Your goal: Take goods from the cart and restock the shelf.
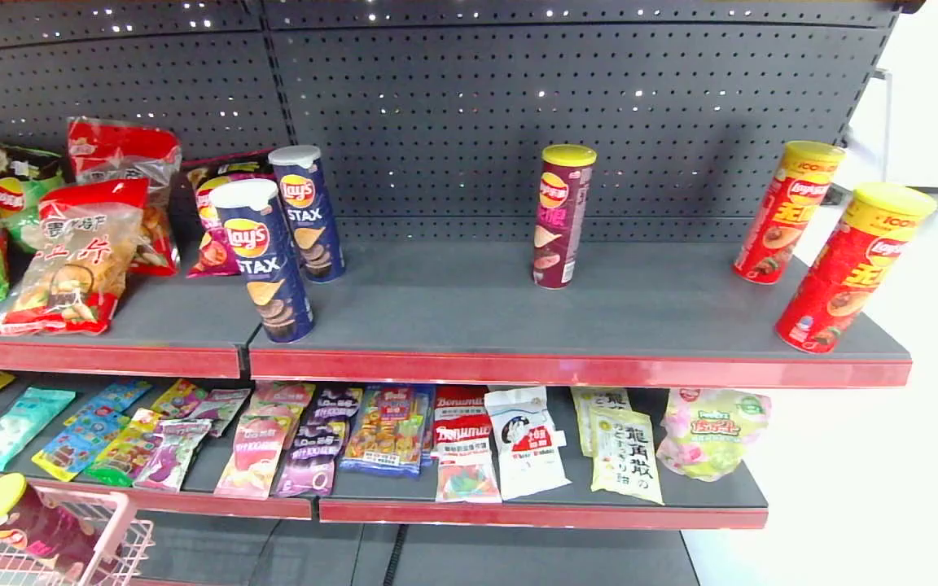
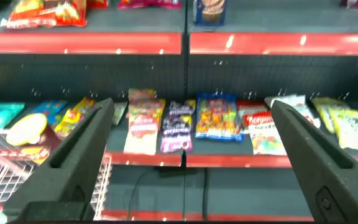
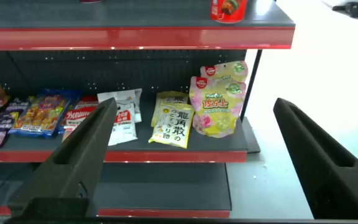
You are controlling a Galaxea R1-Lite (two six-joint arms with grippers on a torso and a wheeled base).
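- Maroon chip canister (image 1: 33, 527) lies tilted in the pink cart (image 1: 120, 521): likely light, stiff, slick; best clasped mid-body
- Left pincer (image 2: 191, 109) and right pincer (image 3: 194, 106) gape wide, empty

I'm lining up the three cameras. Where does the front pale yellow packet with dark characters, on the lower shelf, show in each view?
Head view: pale yellow packet, lower shelf, right of centre.
Left wrist view: the packet, leaning back on that shelf.
Right wrist view: the packet, beside a puffy pink-green bag.
Shared landmark: blue packet of colourful sweets, same row.
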